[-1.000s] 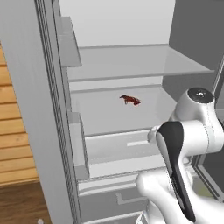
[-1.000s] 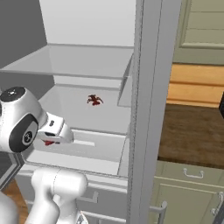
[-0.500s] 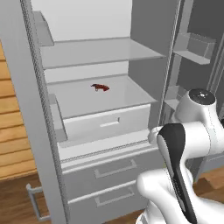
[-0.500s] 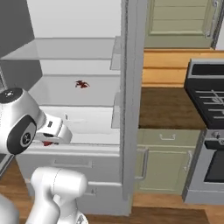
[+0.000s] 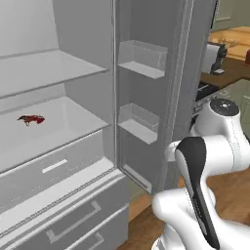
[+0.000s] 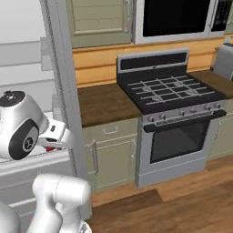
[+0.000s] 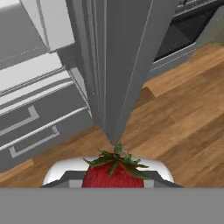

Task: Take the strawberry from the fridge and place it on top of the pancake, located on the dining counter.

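Item: strawberry [image 7: 114, 173], clamped in my pincer [image 6: 51, 144]. The base has swung away; the open fridge [image 5: 63, 146] now sits at nine o'clock, stove [image 6: 170, 98] at two. Next: the dining counter.

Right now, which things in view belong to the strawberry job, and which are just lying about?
Part of the job: strawberry, gripped in the pincer; open fridge.

Just lying about: small dark red item on the fridge shelf; stove; microwave; wooden counter beside the stove.
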Available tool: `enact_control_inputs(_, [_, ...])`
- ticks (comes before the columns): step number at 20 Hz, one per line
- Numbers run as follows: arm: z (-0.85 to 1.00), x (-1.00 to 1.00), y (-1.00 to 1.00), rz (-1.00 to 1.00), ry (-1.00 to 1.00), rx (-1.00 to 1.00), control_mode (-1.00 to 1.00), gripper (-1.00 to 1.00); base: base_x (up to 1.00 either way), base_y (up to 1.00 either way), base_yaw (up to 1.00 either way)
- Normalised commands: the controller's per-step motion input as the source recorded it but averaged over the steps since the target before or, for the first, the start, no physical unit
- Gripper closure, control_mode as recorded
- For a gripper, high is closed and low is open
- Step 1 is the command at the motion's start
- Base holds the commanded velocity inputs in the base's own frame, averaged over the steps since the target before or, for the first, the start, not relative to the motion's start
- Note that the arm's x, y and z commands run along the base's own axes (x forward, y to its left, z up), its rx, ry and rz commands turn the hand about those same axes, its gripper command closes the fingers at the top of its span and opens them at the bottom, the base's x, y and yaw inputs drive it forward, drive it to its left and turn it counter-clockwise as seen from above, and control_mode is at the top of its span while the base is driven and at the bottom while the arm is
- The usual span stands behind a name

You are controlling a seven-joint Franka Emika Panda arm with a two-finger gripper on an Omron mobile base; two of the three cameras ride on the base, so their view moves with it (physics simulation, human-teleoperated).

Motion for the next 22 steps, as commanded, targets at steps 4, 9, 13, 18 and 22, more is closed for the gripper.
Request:
enact_control_inputs(4, [0.0,0.0,0.0,0.0,0.0,0.0,1.0,1.0,-0.61,-0.03,-0.75])
enact_control_inputs(9, [0.0,0.0,0.0,0.0,0.0,0.0,1.0,1.0,-0.39,-0.25,-0.74])
enact_control_inputs(13, [0.0,0.0,0.0,0.0,0.0,0.0,1.0,1.0,-0.15,-0.46,-0.75])
enact_control_inputs(18, [0.0,0.0,0.0,0.0,0.0,0.0,1.0,1.0,0.0,-0.64,-0.8])
enact_control_inputs(22, [0.0,0.0,0.0,0.0,0.0,0.0,1.0,1.0,0.36,-0.76,-0.54])
